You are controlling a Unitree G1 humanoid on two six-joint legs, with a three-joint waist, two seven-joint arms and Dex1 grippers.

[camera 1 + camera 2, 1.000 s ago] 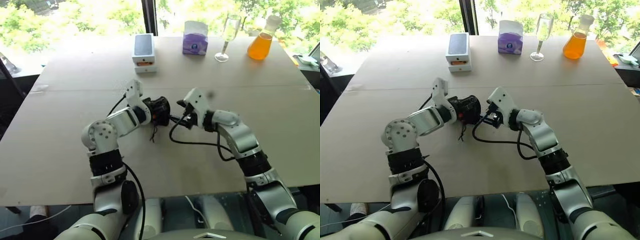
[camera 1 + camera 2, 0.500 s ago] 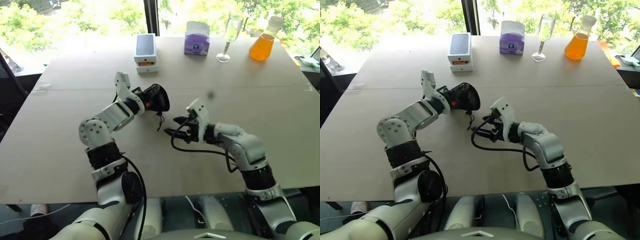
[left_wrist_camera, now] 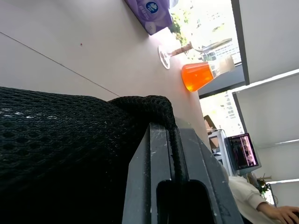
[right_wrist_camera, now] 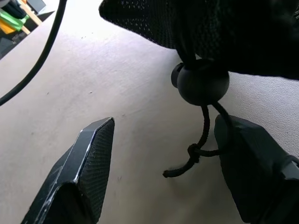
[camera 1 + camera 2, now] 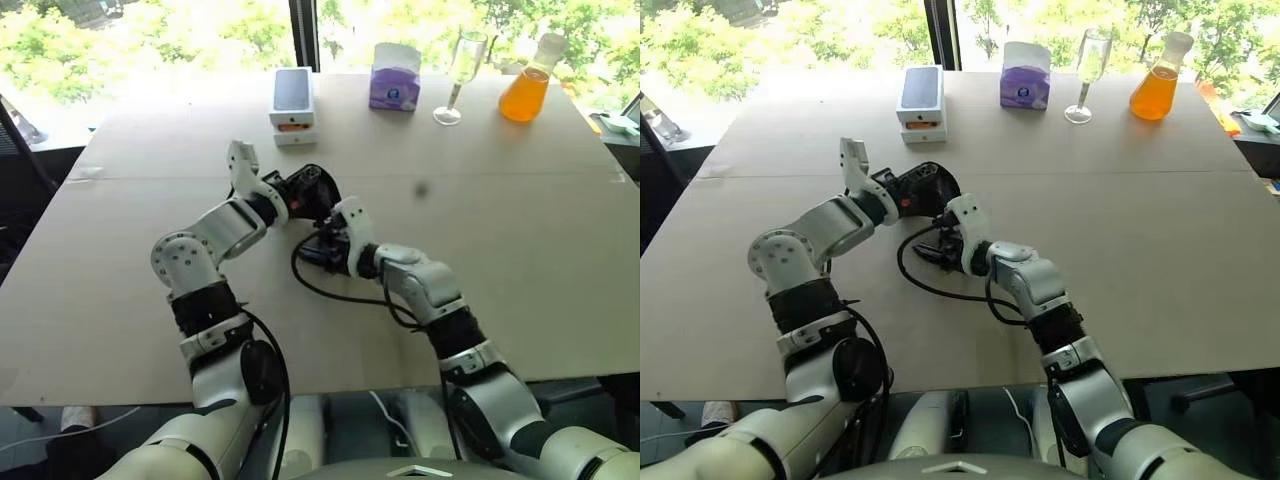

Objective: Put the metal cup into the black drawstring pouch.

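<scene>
My left gripper (image 5: pixel 298 190) is shut on the black drawstring pouch (image 5: pixel 316 188) and holds it a little above the table, left of the middle. In the left wrist view the pouch's mesh fabric (image 3: pixel 56 135) is pinched between the fingers (image 3: pixel 156 154). A cord with a round toggle (image 4: pixel 201 84) hangs from the pouch. My right gripper (image 5: pixel 312 252) stands open just below and in front of the pouch, with the cord's knotted end (image 4: pixel 187 158) between its fingers (image 4: pixel 93 154), touching neither. The metal cup is hidden.
Along the table's far edge stand a white phone box (image 5: pixel 291 100), a purple tissue box (image 5: pixel 393 80), a stemmed glass (image 5: pixel 460 65) and an orange flask (image 5: pixel 524 90). A black cable (image 5: pixel 330 294) loops on the table by my right wrist.
My right gripper drew back from the pouch, then swung left and down to just under it. My left gripper raised the pouch slightly and rolled it.
</scene>
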